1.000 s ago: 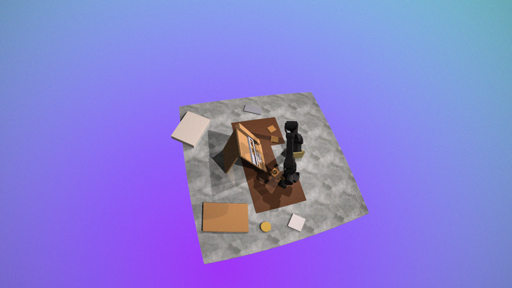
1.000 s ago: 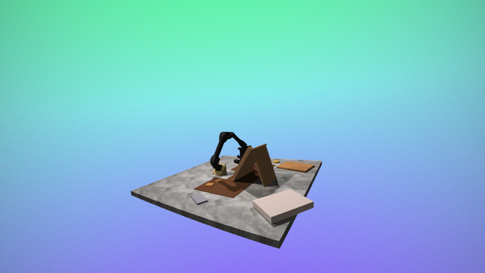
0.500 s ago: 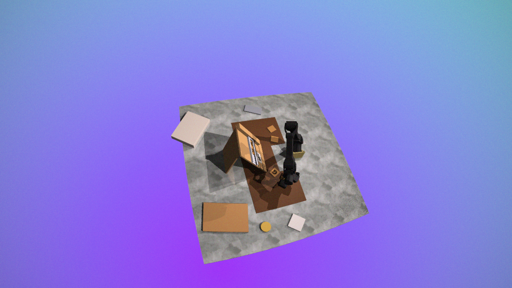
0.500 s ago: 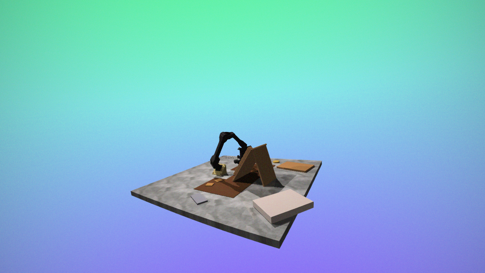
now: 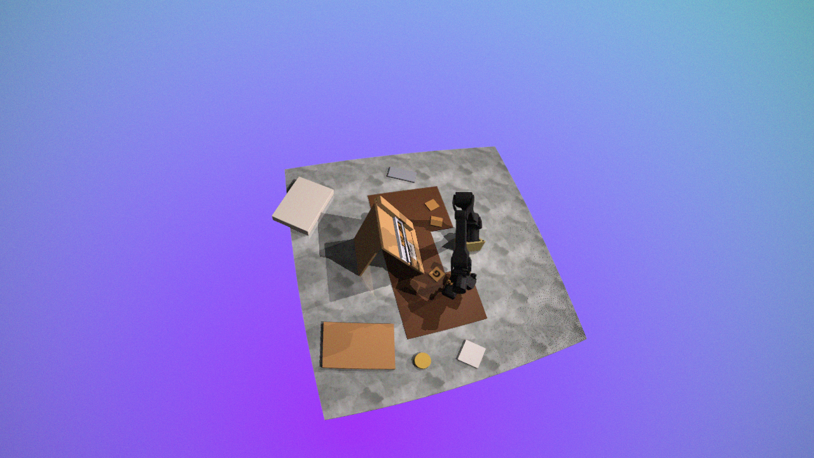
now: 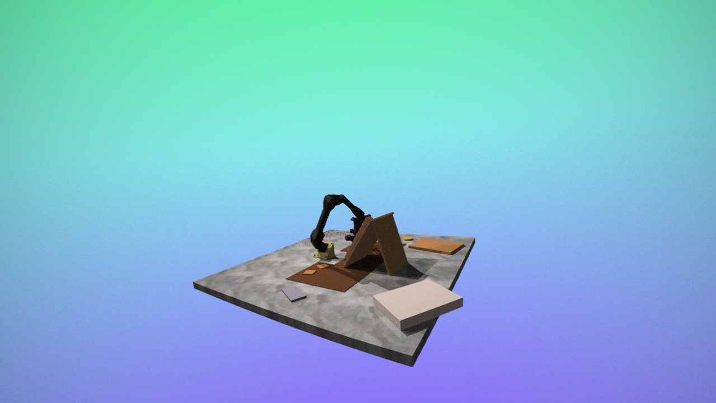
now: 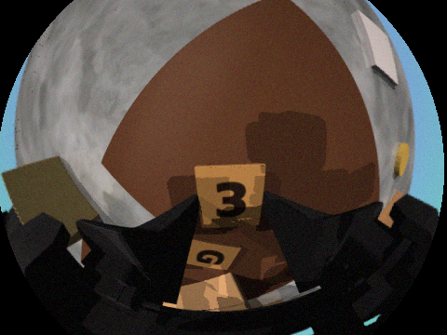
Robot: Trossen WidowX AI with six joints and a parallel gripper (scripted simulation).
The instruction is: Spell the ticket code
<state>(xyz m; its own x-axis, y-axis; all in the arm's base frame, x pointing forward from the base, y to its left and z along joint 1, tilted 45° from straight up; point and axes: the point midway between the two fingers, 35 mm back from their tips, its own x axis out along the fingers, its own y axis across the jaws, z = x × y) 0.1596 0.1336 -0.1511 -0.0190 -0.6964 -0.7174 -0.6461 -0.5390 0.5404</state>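
My gripper (image 5: 446,286) (image 7: 230,197) is shut on the tile marked 3 (image 7: 230,197), one finger at each side. The tile is over the brown mat (image 5: 446,319) (image 7: 223,93); its height is hard to tell. A tile marked G (image 5: 437,273) (image 7: 209,257) lies beside it, near the board's lower corner. The wooden board (image 5: 388,228) (image 6: 358,245) leans like a tent and carries the pale rail, whose contents are too small to read. Two more tiles, one (image 5: 432,204) (image 6: 309,272) and another (image 5: 436,221) (image 6: 322,266), lie at the mat's far end. I cannot read the ticket.
A cream box (image 5: 301,205) (image 6: 418,303) overhangs the counter edge. A grey slab (image 5: 401,174) (image 6: 293,293), an orange slab (image 5: 358,345) (image 6: 436,245), a yellow disc (image 5: 422,360) (image 7: 401,159) and a white block (image 5: 472,353) (image 7: 378,46) lie around the mat.
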